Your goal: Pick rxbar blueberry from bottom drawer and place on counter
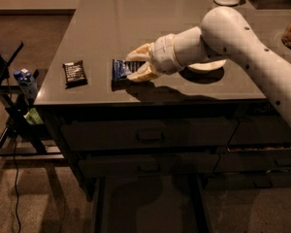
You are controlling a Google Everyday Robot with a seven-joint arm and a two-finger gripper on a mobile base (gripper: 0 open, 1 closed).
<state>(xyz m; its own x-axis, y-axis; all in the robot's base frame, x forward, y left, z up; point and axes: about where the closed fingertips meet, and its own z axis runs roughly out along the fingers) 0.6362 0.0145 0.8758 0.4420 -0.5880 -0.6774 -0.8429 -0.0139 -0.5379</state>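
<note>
Gripper (137,65) is reaching low over the bench (111,23) near its front edge, holding the rxbar blueberry (120,69), which is just above the surface, being lowered.

counter (136,23): dark bar (74,73), white plate (209,65); gripper (131,67) holding rxbar blueberry.

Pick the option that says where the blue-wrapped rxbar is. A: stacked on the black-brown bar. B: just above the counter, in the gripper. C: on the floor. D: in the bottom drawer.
B: the rxbar blueberry is held just above the counter near its front edge, with the gripper at one end of it.
</note>
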